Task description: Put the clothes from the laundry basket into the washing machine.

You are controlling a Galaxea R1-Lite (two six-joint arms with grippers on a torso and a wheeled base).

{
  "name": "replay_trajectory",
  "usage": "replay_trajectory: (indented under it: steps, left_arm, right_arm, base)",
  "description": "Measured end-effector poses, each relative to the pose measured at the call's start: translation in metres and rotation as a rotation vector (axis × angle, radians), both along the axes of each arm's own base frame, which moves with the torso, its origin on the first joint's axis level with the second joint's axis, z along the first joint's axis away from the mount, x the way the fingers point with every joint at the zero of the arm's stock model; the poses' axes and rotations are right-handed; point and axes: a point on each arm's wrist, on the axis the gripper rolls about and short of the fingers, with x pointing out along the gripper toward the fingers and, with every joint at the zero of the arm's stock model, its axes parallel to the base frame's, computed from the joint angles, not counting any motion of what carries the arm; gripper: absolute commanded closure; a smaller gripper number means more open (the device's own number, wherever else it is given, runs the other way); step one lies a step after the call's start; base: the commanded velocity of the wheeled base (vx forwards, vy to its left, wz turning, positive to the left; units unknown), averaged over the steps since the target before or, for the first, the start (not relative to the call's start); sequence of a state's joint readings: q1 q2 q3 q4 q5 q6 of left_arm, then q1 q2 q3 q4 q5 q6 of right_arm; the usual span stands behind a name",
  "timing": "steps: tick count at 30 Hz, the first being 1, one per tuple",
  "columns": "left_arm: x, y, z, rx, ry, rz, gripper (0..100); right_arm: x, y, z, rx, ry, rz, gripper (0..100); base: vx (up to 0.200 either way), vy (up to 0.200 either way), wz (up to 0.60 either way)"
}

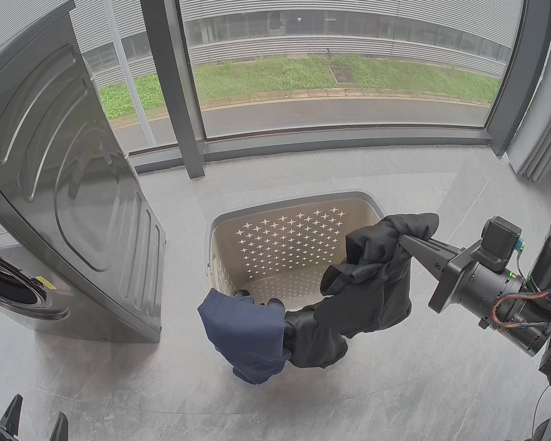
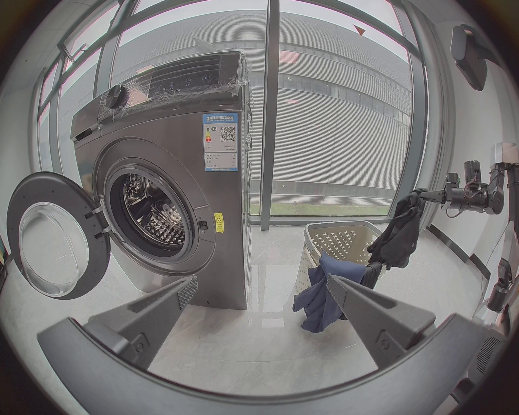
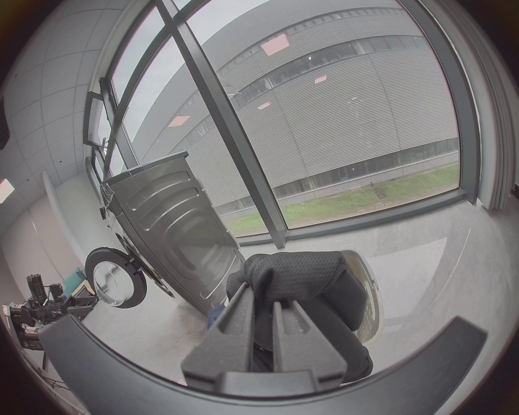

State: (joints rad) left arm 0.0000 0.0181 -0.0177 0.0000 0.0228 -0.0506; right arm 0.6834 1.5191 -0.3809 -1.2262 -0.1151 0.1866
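Note:
A beige laundry basket (image 1: 288,229) with star-shaped holes stands on the floor in the middle of the head view. My right gripper (image 1: 406,240) is shut on a black garment (image 1: 370,280), held up above the basket's right side; the cloth trails down over the front rim. A dark blue garment (image 1: 245,336) hangs over the front rim beside it. The grey washing machine (image 1: 71,180) stands to the left, its round door (image 2: 51,238) swung open and the drum (image 2: 154,213) showing. My left gripper (image 2: 259,281) is open and holds nothing, held up well above the floor in front of the machine.
A large window wall (image 1: 340,61) with a dark pillar (image 1: 173,82) runs behind the basket. Grey curtains (image 1: 540,137) hang at the far right. Bare tiled floor (image 1: 174,383) lies between the machine and the basket.

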Motion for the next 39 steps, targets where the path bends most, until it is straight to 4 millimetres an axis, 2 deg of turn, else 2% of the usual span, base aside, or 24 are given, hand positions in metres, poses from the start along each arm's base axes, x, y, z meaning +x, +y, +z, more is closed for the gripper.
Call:
replay_trajectory:
  steps: [3,6,12,18,39]
  left_arm:
    - [0.0,0.0,0.0,0.0,0.0,0.0,0]
    - [0.0,0.0,0.0,0.0,0.0,-0.001,0]
    - [0.0,0.0,0.0,0.0,0.0,-0.002,0]
    - [0.0,0.0,0.0,0.001,0.0,-0.001,0]
    - [0.0,0.0,0.0,0.001,0.001,-0.004,0]
  right_arm:
    - [0.001,-0.001,0.006,-0.001,-0.021,0.007,100]
    - [0.002,-0.003,0.004,-0.035,0.002,0.003,100]
    - [0.002,-0.009,-0.002,-0.075,0.05,-0.042,100]
    - [0.003,-0.012,-0.002,-0.073,0.057,-0.158,100]
    - [0.002,-0.01,0.002,-0.052,0.046,-0.172,100]
  base:
    - [-0.2,0.0,0.0]
    - [-0.2,0.0,0.0]
    - [0.0,0.0,0.0]
    - [0.0,0.0,0.0]
    - [0.0,0.2,0.0]
